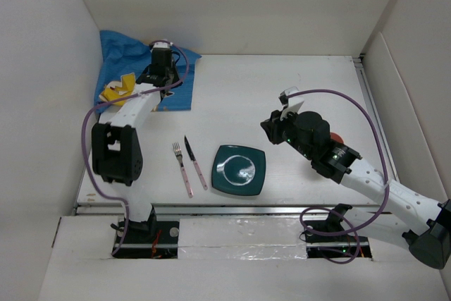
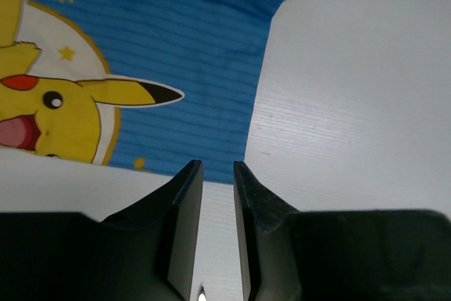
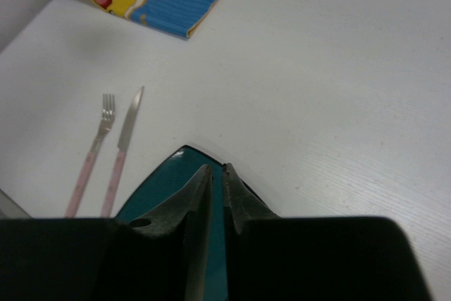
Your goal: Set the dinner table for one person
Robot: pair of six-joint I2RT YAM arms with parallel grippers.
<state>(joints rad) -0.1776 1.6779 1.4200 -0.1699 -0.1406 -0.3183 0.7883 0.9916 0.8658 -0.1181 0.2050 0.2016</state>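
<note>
Taking the teal plate (image 1: 239, 169) as the mark: the white surface (image 1: 282, 82) lies under everything, and the plate sits on it close to the near rail, about midway across.

Far to the plate's left and well behind it, a blue cartoon placemat (image 1: 123, 54) lies crumpled in the back corner, where it serves no diner. The left pincer (image 2: 217, 167) hangs over the mat's plate-side edge, jaws a narrow gap apart with nothing between them. It looks placed to take that edge and drag the cloth toward the setting.

Just left of the plate lie a pink-handled fork (image 1: 182, 167) and, between it and the plate, a knife (image 1: 196, 163). They are side by side and apart, tips pointing away from the rail. A usual setting would want the knife on the plate's other side.

Right of the plate and a little behind it, the right pincer (image 3: 214, 168) hovers high above bare table, empty and all but closed to a slit. It is probably keeping clear.
</note>
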